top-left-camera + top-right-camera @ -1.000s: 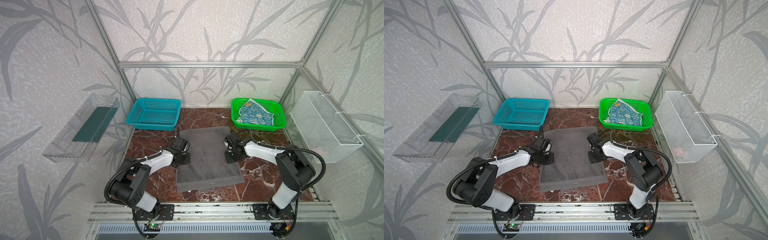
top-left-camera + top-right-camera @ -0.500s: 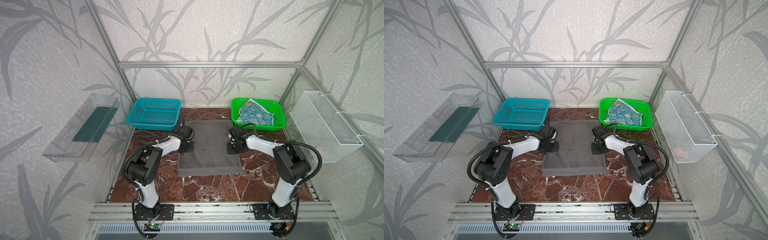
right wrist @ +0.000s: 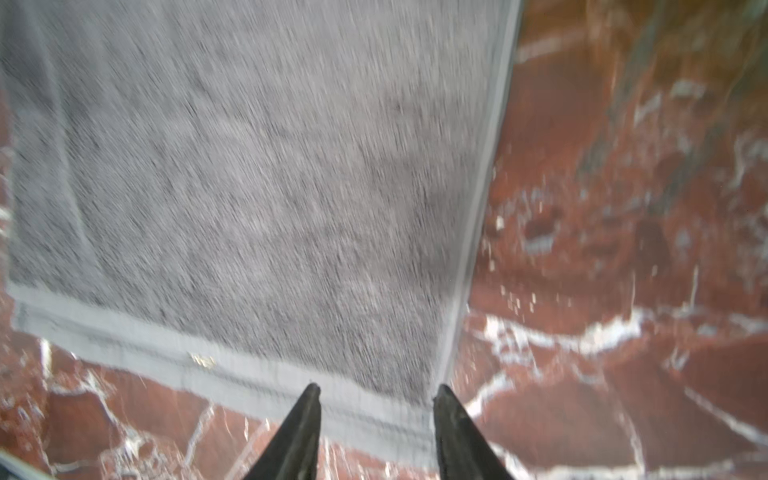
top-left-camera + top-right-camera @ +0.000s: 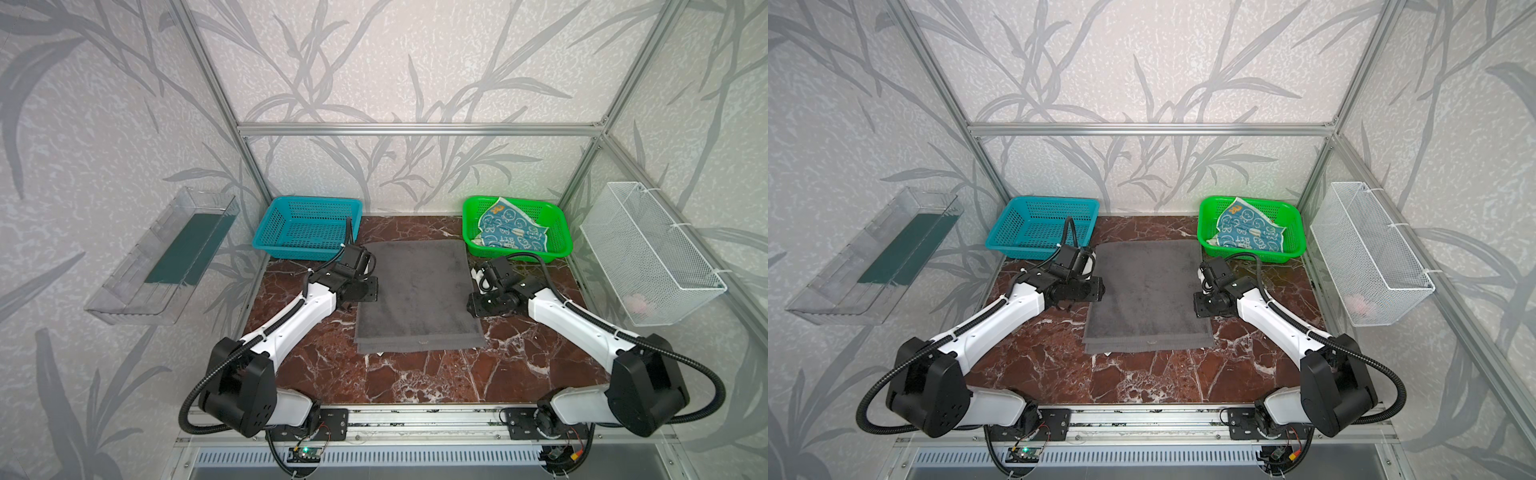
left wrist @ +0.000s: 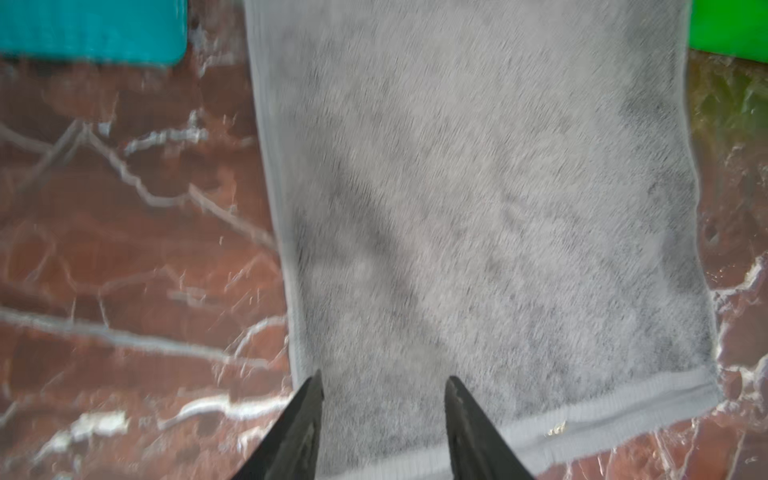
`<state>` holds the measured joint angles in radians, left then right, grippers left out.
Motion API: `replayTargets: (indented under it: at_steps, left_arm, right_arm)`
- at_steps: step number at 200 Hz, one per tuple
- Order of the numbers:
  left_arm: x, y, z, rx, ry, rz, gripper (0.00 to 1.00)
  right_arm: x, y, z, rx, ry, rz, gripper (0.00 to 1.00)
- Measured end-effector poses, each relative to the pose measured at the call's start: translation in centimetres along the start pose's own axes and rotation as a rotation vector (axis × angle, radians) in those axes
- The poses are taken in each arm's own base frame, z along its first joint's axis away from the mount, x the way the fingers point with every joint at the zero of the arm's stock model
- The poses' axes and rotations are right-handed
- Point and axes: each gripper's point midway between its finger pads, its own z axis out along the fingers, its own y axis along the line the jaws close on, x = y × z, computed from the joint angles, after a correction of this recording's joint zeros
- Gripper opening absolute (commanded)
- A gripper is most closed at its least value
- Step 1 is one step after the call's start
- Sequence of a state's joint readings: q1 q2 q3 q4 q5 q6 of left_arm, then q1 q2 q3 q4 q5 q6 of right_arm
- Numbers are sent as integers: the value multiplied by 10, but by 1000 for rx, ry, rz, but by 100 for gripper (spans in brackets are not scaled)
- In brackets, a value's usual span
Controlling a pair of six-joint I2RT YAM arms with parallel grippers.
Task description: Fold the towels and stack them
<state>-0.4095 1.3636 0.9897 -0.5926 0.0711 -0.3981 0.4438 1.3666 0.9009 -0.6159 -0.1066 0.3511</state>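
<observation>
A large dark grey towel [image 4: 417, 299] [image 4: 1146, 299] lies flat on the marble in the middle, with a second layer's hem showing along its front. My left gripper [image 4: 365, 293] [image 4: 1090, 291] is at the towel's left edge and my right gripper [image 4: 478, 305] [image 4: 1202, 307] at its right edge. The wrist views show the left gripper [image 5: 384, 382] and right gripper [image 3: 376, 390] open above the grey towel [image 5: 478, 208] [image 3: 249, 166], with nothing between the fingers. A teal-blue printed towel [image 4: 509, 232] [image 4: 1246, 230] lies crumpled in the green basket [image 4: 559, 232] [image 4: 1293, 232].
A blue basket [image 4: 305, 226] [image 4: 1038, 224] stands at the back left, close behind the left wrist. A white wire basket [image 4: 648, 253] [image 4: 1370, 253] hangs on the right wall and a clear tray [image 4: 162, 257] on the left wall. Bare marble stretches in front of the towel.
The grey towel has shifted toward the back wall and covers a shorter stretch. Both grippers, shut at its side edges before, now stand open and off the cloth.
</observation>
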Motion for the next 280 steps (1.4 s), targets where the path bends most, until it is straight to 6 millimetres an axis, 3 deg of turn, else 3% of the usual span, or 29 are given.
replayTargets:
  at_steps: [42, 90, 170, 238, 280]
  left_arm:
    - [67, 18, 8, -15, 163, -101, 60]
    - [111, 32, 15, -38, 245, -182, 59]
    - [126, 37, 28, -68, 301, -217, 51]
    - [133, 38, 33, -73, 330, -215, 55]
    - [139, 43, 40, -93, 351, -219, 44]
  right_arm:
    - [45, -28, 6, 3, 105, 155, 53]
    - [60, -29, 18, -39, 176, 256, 52]
    - [57, -22, 38, -77, 209, 324, 47]
    - [57, -24, 50, -70, 222, 350, 47]
    - [55, -23, 52, -74, 216, 355, 41]
